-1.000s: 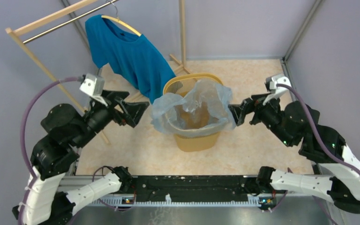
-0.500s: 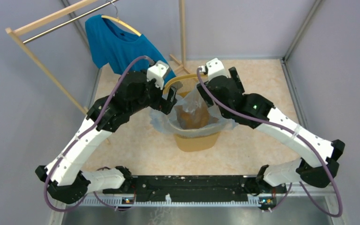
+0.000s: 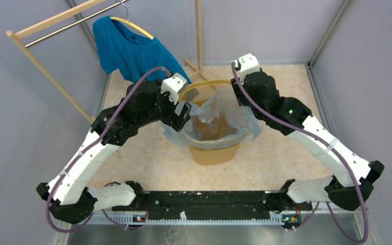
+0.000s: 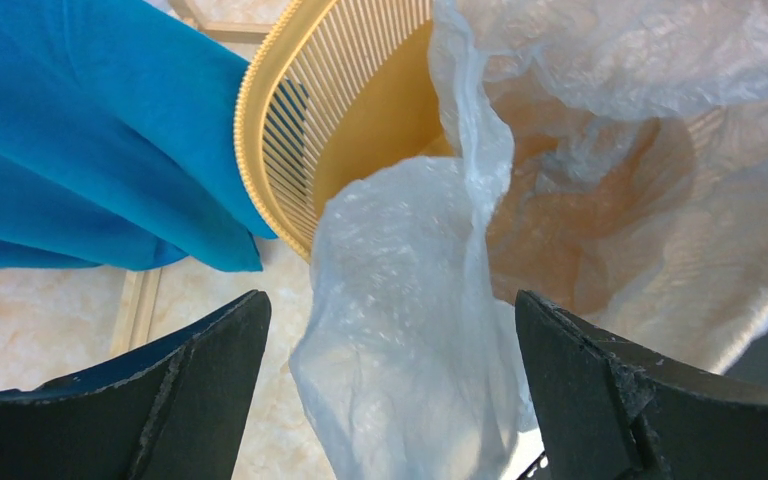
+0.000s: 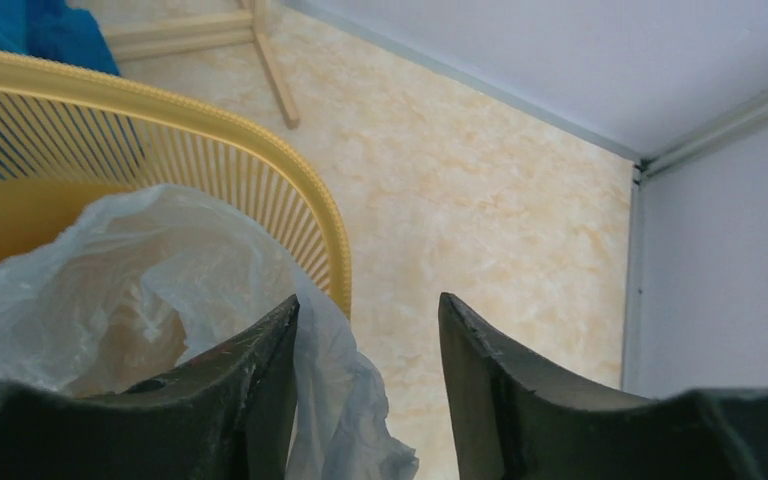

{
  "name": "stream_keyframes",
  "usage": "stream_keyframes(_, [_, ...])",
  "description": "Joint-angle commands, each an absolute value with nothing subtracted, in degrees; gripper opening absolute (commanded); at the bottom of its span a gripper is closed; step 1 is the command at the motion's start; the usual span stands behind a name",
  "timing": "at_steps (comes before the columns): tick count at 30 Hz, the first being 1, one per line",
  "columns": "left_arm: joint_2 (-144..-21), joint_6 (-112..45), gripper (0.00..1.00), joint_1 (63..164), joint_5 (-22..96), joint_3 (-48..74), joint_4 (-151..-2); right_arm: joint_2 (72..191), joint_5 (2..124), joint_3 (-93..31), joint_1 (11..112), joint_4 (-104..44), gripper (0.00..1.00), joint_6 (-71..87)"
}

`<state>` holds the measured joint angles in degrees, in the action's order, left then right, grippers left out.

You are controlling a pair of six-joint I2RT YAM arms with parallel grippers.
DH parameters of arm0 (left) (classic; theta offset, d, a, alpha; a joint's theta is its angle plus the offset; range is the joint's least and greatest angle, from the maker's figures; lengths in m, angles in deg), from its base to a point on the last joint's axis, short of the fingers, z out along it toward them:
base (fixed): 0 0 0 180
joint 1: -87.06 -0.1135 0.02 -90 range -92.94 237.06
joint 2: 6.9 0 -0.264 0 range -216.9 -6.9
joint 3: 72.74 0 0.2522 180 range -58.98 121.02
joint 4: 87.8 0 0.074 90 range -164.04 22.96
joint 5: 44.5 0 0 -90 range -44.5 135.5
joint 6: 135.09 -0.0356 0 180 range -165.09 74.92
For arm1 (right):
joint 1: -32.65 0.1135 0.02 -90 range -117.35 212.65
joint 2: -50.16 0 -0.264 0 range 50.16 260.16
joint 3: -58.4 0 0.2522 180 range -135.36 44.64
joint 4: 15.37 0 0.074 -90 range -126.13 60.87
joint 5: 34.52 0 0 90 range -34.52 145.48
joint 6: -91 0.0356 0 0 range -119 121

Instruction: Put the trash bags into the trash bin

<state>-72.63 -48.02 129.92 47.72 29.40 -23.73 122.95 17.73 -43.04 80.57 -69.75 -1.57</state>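
The trash bin (image 3: 212,150) is a tall yellow mesh basket on the floor, its rim (image 4: 260,130) close to the T-shirt. The trash bag (image 3: 219,109), thin pale blue film, lines the bin and spills over its rim. My left gripper (image 4: 390,300) hovers at the bin's left rim (image 3: 184,113), open wide, with a hanging fold of the bag (image 4: 400,240) between its fingers, untouched. My right gripper (image 5: 368,300) is at the far right rim (image 5: 210,120), jaws half apart; the bag's edge (image 5: 340,400) lies against the left finger. From above, its fingers are hidden under the right arm (image 3: 265,97).
A teal T-shirt (image 3: 138,56) hangs on a wooden rack (image 3: 56,20) right behind the bin, brushing its left rim (image 4: 80,130). The rack's foot (image 5: 270,60) lies on the beige floor beyond. Grey walls enclose the floor on three sides.
Both arms swung in from the sides to over the bin. In the last half second the right wrist shifted to the far right rim and its jaws narrowed; the left jaws stayed wide.
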Motion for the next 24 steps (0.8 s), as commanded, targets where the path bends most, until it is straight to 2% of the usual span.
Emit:
stream_keyframes(1, [-69.8,-50.9,0.99,130.0,42.4,29.5,-21.6,120.2,23.9,-42.0,79.2,-66.1,0.48,-1.4])
stream_keyframes(4, [-69.3,-50.4,0.99,130.0,42.4,28.6,-21.8,120.1,24.2,-41.8,78.9,-65.8,0.44,-1.2])
stream_keyframes(8, [-70.4,-49.1,0.97,130.1,50.3,26.5,-22.7,120.0,24.6,-41.7,78.5,-65.3,0.36,-1.0])
stream_keyframes(11, [-71.1,-47.6,0.87,130.1,56.6,26.5,-24.6,120.0,25.5,-41.5,77.7,-64.9,0.29,-0.8])
stream_keyframes(15, [-70.3,-45.2,0.65,130.1,61.1,26.5,-29.0,119.6,27.7,-40.6,75.6,-63.7,0.21,-0.1])
stream_keyframes(22, [-71.4,-40.3,0.55,130.0,61.5,26.1,-33.4,118.8,36.3,-37.4,69.4,-60.3,0.10,2.9])
stream_keyframes(24, [-73.2,-39.5,0.48,130.1,61.5,26.7,-33.2,118.6,39.8,-36.5,67.3,-59.1,0.07,4.0])
